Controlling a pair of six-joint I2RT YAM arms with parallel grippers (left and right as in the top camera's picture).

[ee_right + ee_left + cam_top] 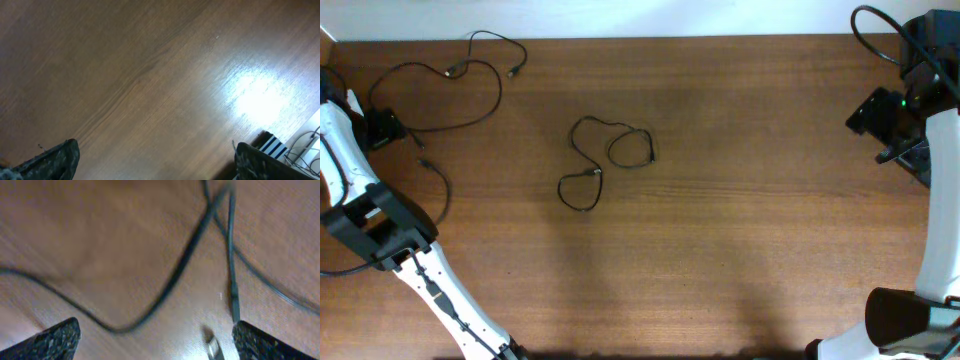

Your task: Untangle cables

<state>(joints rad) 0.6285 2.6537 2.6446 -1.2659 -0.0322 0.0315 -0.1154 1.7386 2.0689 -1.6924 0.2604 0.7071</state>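
Note:
One thin black cable (470, 115) lies in loose loops at the table's far left, with small plug ends near the back edge. A second black cable (605, 150) lies in two joined loops at the table's middle. My left gripper (385, 128) is low over the left cable, open. In the left wrist view its fingers (155, 342) straddle a curved cable strand (175, 280), a straight strand with a plug end (232, 280) and a small metallic plug (214, 347); they hold nothing. My right gripper (875, 110) is at the far right, open and empty (157, 162), over bare wood.
The wooden table (740, 230) fills the overhead view. Thicker black robot cables run by the right arm (880, 35). In the right wrist view the table's edge and a striped object (272, 145) show at the lower right.

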